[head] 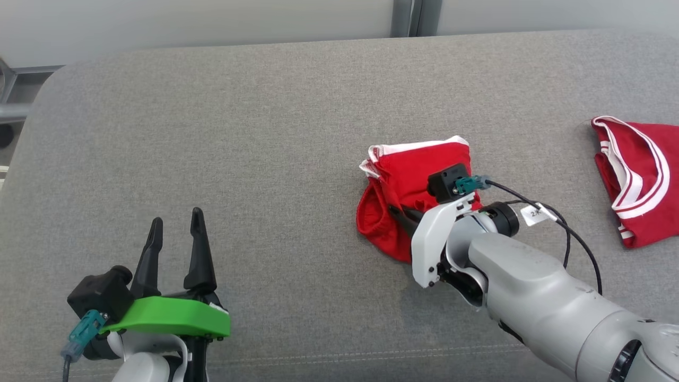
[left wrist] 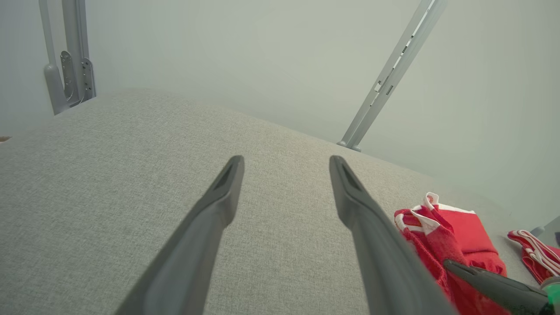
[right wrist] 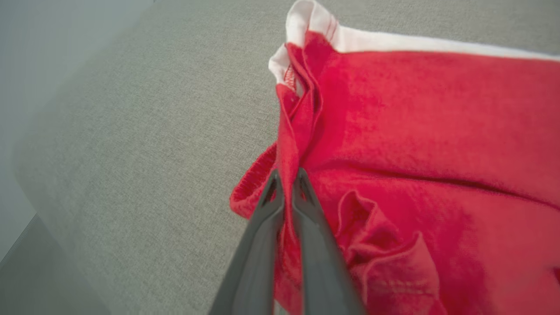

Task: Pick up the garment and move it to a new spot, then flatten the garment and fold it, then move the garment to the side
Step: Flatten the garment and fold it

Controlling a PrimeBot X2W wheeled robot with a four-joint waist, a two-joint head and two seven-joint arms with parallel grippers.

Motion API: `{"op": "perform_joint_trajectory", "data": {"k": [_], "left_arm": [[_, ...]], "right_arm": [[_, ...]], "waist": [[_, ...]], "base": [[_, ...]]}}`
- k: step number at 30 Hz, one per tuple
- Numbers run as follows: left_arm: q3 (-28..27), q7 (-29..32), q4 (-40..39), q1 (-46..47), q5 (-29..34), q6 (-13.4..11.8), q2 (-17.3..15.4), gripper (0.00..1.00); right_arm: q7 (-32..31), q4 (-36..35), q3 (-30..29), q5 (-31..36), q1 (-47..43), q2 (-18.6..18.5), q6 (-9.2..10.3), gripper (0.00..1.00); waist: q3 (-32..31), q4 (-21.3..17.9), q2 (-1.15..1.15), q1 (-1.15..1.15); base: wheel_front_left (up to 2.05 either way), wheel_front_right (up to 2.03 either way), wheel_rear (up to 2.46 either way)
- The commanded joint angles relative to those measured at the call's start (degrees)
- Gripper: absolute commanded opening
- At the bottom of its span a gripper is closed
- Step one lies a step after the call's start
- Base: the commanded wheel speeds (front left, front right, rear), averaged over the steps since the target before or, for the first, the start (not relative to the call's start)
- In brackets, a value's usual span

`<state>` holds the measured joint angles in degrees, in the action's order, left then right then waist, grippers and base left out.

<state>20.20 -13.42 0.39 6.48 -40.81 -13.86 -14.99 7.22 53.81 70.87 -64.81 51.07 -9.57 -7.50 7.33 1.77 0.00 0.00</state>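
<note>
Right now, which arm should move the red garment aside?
Right. The right fingers are shut on a fold of the red-and-white fabric garment; the left fingers stand open over the grey cushion, apart from it.

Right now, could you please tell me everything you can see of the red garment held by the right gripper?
The red garment is soft knit cloth with white trim along its far edge. It lies bunched and partly folded on the grey cushion. The right gripper is shut on a raised fold toward its left side.
</note>
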Motion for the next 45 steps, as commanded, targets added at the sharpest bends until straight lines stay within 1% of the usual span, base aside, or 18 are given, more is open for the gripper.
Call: {"op": "perform_joint_trajectory", "data": {"k": [1,4,5,6,8,9,13,19,27,32,33,34,35,36,37,38,43,45], "left_arm": [[0.0,-0.1,0.2,-0.5,-0.6,0.3,0.1,1.0],[0.3,0.1,0.4,-0.1,-0.5,0.3,0.1,1.0],[0.4,0.1,0.4,0.0,-0.5,0.4,0.1,1.0],[0.5,0.1,0.4,0.0,-0.5,0.4,0.0,1.0],[0.6,0.2,0.5,0.2,-0.6,0.5,0.0,1.0],[0.6,0.2,0.5,0.3,-0.6,0.5,-0.1,1.0],[0.6,0.3,0.7,0.2,-0.5,0.3,-0.3,1.0],[0.6,0.2,0.6,-0.7,-0.7,-0.1,-0.4,1.0],[0.6,0.1,0.2,-1.8,-0.9,-0.6,-0.6,1.0],[0.5,0.1,-0.2,-2.5,-0.9,-0.8,-0.8,1.0],[0.5,0.1,-0.3,-2.6,-0.9,-0.9,-0.8,1.0],[0.5,0.1,-0.4,-2.6,-0.9,-1.0,-0.8,1.0],[0.6,0.1,-0.5,-2.7,-0.9,-1.0,-0.8,1.0],[0.7,0.2,-0.6,-2.7,-0.9,-1.0,-0.8,1.0],[0.8,0.3,-0.7,-2.7,-0.9,-1.0,-0.8,1.0],[0.9,0.3,-0.9,-2.7,-0.9,-0.9,-0.9,1.0],[1.1,0.4,-1.2,-2.4,-0.8,-1.0,-1.0,1.0],[1.2,0.5,-1.3,-2.0,-0.8,-1.1,-0.9,1.0]], "right_arm": [[0.2,1.0,0.1,0.6,-0.7,0.7,0.03,0.0],[0.6,3.0,0.3,1.1,-1.1,1.9,0.03,0.0],[0.8,3.7,0.3,1.2,-1.2,2.3,0.03,0.02],[1.1,4.4,0.3,1.4,-1.2,2.6,0.03,0.15],[1.5,5.3,0.4,1.7,-1.2,3.3,0.03,0.49],[1.8,5.6,0.5,2.0,-1.1,3.5,0.03,1.0],[3.1,5.9,0.8,3.2,-0.7,4.3,0.03,1.0],[4.9,3.4,0.9,3.5,-0.1,4.2,0.04,1.0],[7.4,-1.8,-2.4,3.0,0.0,1.0,0.04,1.0],[8.0,-5.5,-9.1,4.4,-1.4,-3.3,0.03,1.0],[8.0,-6.2,-11.3,4.9,-1.8,-4.1,0.03,0.92],[8.0,-6.9,-13.4,5.7,-2.6,-5.0,0.03,0.55],[8.0,-7.4,-15.4,6.4,-3.6,-5.8,0.03,0.38],[8.0,-7.8,-17.3,7.2,-4.6,-6.6,0.03,0.26],[8.0,-8.3,-19.2,8.0,-5.4,-7.3,0.03,0.08],[8.0,-9.0,-22.7,9.3,-7.2,-8.6,0.03,0.0],[8.0,-10.7,-30.1,12.8,-12.4,-10.9,0.03,0.0],[8.0,-11.0,-32.5,15.9,-14.7,-11.7,0.03,0.0]], "waist": [[0.0,-0.1,0.0,0.0],[-0.1,-0.1,0.0,0.0],[-0.1,-0.1,0.0,0.0],[-0.1,0.0,0.0,0.0],[-0.1,0.0,0.0,0.0],[-0.1,0.0,0.0,0.0],[-0.3,-0.2,0.0,0.0],[-1.1,-1.1,0.0,0.0],[-2.3,-2.7,0.0,0.0],[-3.1,-3.8,0.0,0.0],[-3.1,-3.9,0.0,0.0],[-3.2,-4.0,0.0,0.0],[-3.2,-4.1,0.0,0.0],[-3.2,-4.1,0.0,0.0],[-3.2,-4.1,0.0,0.0],[-3.0,-3.9,0.0,0.0],[-2.3,-3.0,0.0,0.0],[-1.7,-2.3,0.0,0.0]], "base": [[0.0,0.0,0.0],[0.0,0.0,0.0],[0.0,0.0,0.0],[0.0,0.0,0.0],[0.0,0.0,0.0],[0.0,0.0,0.0],[0.0,0.0,0.0],[0.0,0.0,0.0],[0.0,0.0,0.0],[0.0,0.0,0.0],[0.0,0.0,0.0],[0.0,0.0,0.0],[0.0,0.0,0.0],[0.0,0.0,0.0],[0.0,0.0,0.0],[0.0,0.0,0.0],[0.0,0.0,0.0],[0.0,0.0,0.0]]}}
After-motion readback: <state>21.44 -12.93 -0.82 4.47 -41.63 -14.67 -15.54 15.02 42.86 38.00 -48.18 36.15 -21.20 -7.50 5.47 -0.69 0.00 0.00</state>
